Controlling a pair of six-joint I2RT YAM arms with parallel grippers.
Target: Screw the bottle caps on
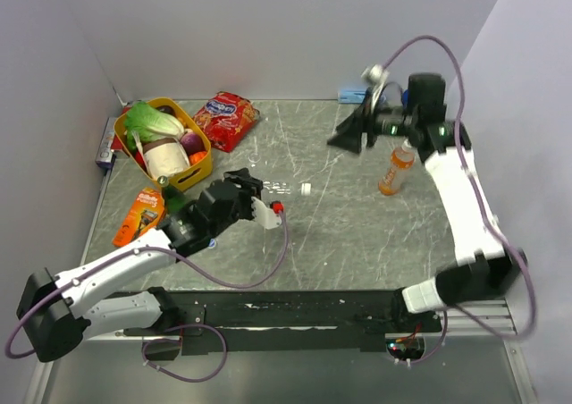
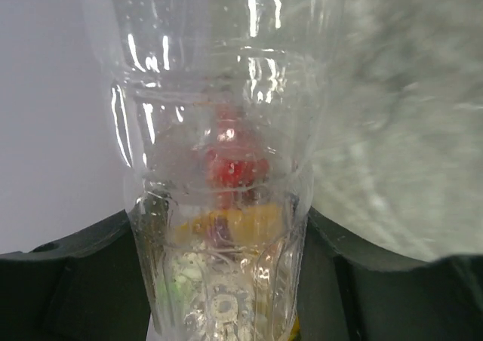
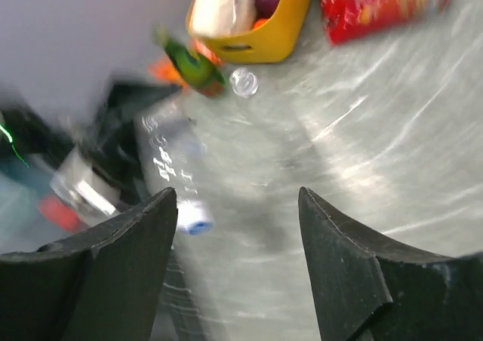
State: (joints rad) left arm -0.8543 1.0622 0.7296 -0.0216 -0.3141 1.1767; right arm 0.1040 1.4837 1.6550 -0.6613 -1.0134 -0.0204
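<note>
Left wrist view: my left claw (image 2: 226,296) clamps the colourless see-through plastic bottle (image 2: 226,92) in the air above the grey table (image 1: 357,234), probably light, slick, crushable, best held by its ribs; right claw (image 3: 238,228) gapes empty.

Orange bottle (image 1: 391,177), clear bottle (image 2: 219,167), yellow basket (image 1: 195,175), red bag (image 1: 225,118).

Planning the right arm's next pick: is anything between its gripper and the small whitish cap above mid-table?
Nothing visible does. The whitish cap sits on the end of the clear bottle in the left gripper, with only open air between it and the open right gripper. The orange drink bottle stands off to the side, clear of that path.
</note>
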